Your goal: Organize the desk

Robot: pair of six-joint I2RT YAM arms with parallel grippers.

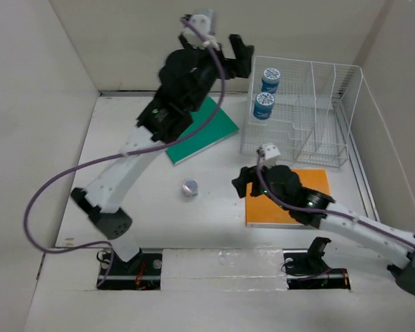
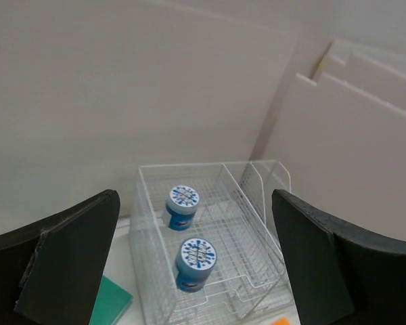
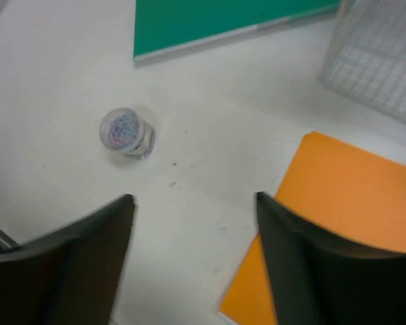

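Note:
The white desk (image 1: pixel 207 214) holds a green notebook (image 1: pixel 209 130), an orange notebook (image 1: pixel 294 200) and a small clear jar of coloured clips (image 1: pixel 189 188). My left gripper (image 1: pixel 229 58) is open and empty, raised high beside the wire rack (image 1: pixel 332 124). In the left wrist view my left gripper (image 2: pixel 194 198) looks down on two blue-lidded jars (image 2: pixel 195 261) (image 2: pixel 182 204) standing in the rack's left bay. My right gripper (image 1: pixel 243 182) is open and empty, low over the desk by the orange notebook's left edge. In the right wrist view my right gripper (image 3: pixel 195 200) has the clear jar (image 3: pixel 126 132) ahead to its left.
Off-white wall panels (image 1: pixel 55 55) close in the desk at the back and both sides. The rack's right compartments (image 1: pixel 328 104) show nothing inside. The green notebook (image 3: pixel 216 20) and orange notebook (image 3: pixel 345 203) lie flat. A purple cable (image 1: pixel 48 187) loops from the left arm.

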